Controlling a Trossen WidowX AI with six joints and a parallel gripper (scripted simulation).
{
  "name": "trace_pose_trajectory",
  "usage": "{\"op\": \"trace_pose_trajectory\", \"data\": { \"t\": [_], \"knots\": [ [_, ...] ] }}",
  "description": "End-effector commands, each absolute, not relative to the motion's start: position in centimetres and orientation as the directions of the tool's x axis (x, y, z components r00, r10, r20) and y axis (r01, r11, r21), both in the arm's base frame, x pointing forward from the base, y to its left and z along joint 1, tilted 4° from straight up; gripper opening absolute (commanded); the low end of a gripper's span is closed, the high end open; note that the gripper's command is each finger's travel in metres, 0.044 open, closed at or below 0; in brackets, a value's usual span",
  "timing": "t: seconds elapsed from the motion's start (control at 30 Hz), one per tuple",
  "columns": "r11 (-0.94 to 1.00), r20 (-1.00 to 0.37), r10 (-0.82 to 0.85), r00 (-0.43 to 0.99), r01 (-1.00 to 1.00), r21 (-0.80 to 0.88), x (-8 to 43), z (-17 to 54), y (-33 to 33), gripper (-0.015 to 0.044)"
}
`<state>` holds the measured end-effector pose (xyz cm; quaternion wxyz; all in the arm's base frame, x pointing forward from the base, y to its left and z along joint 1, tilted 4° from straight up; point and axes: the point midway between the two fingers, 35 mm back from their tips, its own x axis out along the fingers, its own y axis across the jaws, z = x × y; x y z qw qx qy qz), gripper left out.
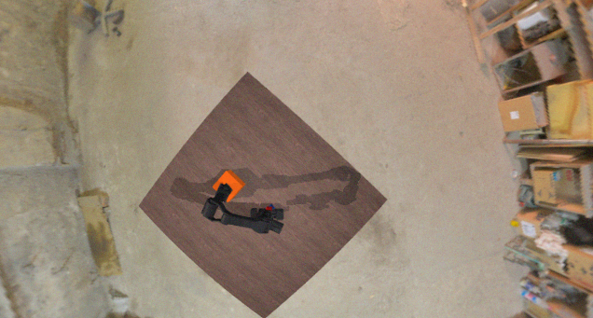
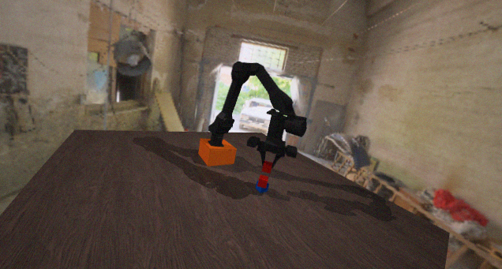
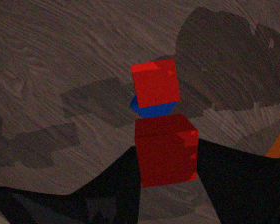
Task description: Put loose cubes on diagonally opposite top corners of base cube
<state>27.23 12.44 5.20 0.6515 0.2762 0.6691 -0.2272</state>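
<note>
The blue base cube (image 2: 260,188) (image 3: 154,110) stands on the table, mostly covered. One red cube (image 2: 263,181) (image 3: 157,86) rests on top of it, looking level. My gripper (image 2: 267,164) (image 3: 164,148) points down and is shut on the other red cube (image 2: 267,168) (image 3: 163,150). In the exterior view that held cube hangs just above the resting cube, with a small gap in view. In the wrist view it hangs beside the resting cube, covering part of the blue cube's near side. In the top view the arm hides most of the cubes.
The orange block (image 1: 229,178) (image 2: 219,155) under the arm's foot stands on the dark wooden table (image 1: 261,124) (image 2: 158,223), left of the cubes in the exterior view. A corner of it shows at the right edge of the wrist view. Arm shadows cross the table.
</note>
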Motion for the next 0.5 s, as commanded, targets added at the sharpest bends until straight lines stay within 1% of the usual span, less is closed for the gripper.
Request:
{"op": "trace_pose_trajectory", "data": {
  "t": [0.0,0.47],
  "knots": [
    [0.742,-0.997,0.073,-0.009,0.669,0.048,26.91,4.00,12.47,0.0105],
    [0.742,-0.997,0.073,-0.009,0.668,0.048,26.97,3.02,12.57,0.0105]
  ]
}}
